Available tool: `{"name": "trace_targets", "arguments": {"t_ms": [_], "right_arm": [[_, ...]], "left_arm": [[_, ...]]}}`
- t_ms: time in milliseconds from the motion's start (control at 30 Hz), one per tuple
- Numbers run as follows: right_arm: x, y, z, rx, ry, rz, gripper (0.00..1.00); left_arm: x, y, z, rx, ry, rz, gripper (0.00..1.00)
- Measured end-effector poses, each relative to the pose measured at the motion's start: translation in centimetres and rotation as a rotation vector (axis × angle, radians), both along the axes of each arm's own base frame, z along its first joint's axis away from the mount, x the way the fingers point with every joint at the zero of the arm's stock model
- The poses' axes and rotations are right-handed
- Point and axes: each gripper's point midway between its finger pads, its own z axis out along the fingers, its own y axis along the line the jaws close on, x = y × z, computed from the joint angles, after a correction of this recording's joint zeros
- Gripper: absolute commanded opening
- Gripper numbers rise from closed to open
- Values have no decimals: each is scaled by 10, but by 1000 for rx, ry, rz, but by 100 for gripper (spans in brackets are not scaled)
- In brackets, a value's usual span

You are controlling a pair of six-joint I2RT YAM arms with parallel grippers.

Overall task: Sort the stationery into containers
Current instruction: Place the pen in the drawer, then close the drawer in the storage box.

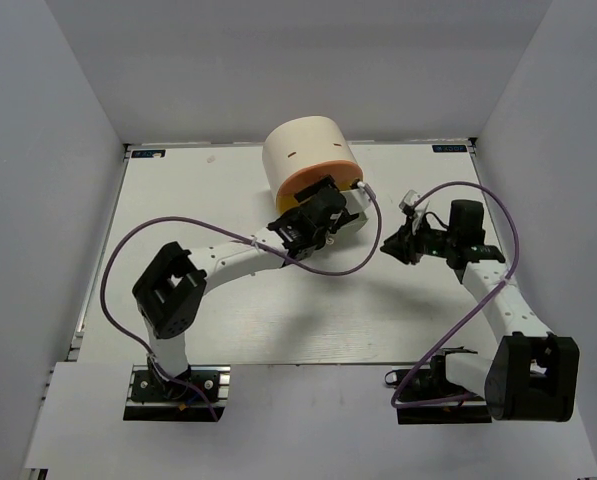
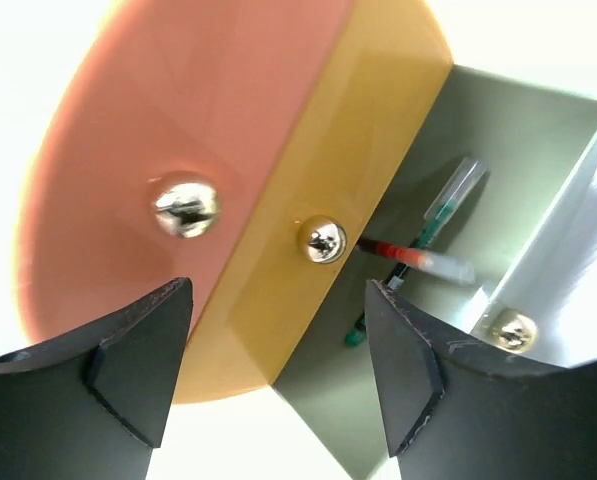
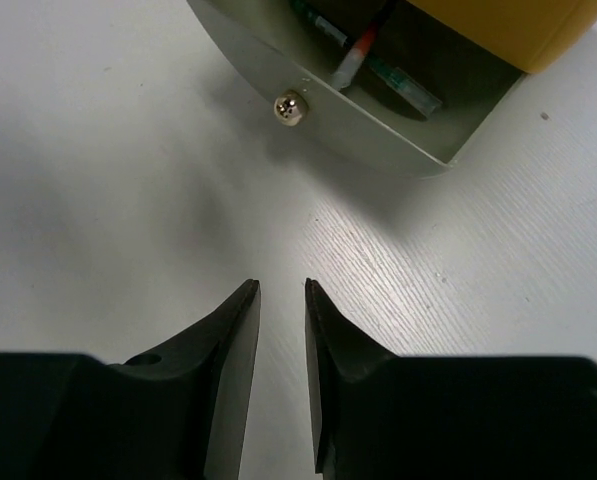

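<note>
A red pen (image 2: pixel 383 250) and a thin dark pen (image 2: pixel 430 232) lie inside the grey-green drawer (image 2: pixel 538 160). The two pens cross over each other. This drawer sticks out from under the yellow drawer (image 2: pixel 358 130), so you can see into it. It sits ahead of the left gripper (image 2: pixel 276 370) and off to its right.

The left gripper has its fingers spread wide and holds nothing. The round knob (image 2: pixel 321 240) of the yellow drawer is straight ahead of it, in line with the gap between the fingers. The orange drawer (image 2: pixel 158 120) is ahead and to its left. Both of these drawers are pushed in.

The right gripper (image 3: pixel 283 340) has only a thin gap between its fingers, and nothing is in that gap. It hangs over the bare white table (image 3: pixel 98 180). The grey-green drawer is in front of it, not touching.

From above, both grippers are close to the front of the cream cabinet (image 1: pixel 303 150).
</note>
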Motion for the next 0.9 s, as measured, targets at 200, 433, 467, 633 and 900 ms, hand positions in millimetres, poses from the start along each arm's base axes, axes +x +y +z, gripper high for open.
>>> {"name": "trace_targets", "arguments": {"t_ms": [200, 433, 467, 633, 900], "right_arm": [[-8, 12, -16, -5, -24, 153, 0], [9, 42, -40, -53, -4, 325, 0], [15, 46, -41, -69, -10, 337, 0], [44, 63, -50, -157, -46, 348, 0], [64, 77, -65, -273, -88, 291, 0]], "left_arm": [[-18, 9, 32, -177, 68, 73, 77], [-64, 56, 66, -518, 194, 241, 100], [-73, 66, 65, -570, 210, 268, 100], [-121, 117, 26, -750, 309, 409, 100], [-164, 159, -29, -895, 418, 578, 100]]}}
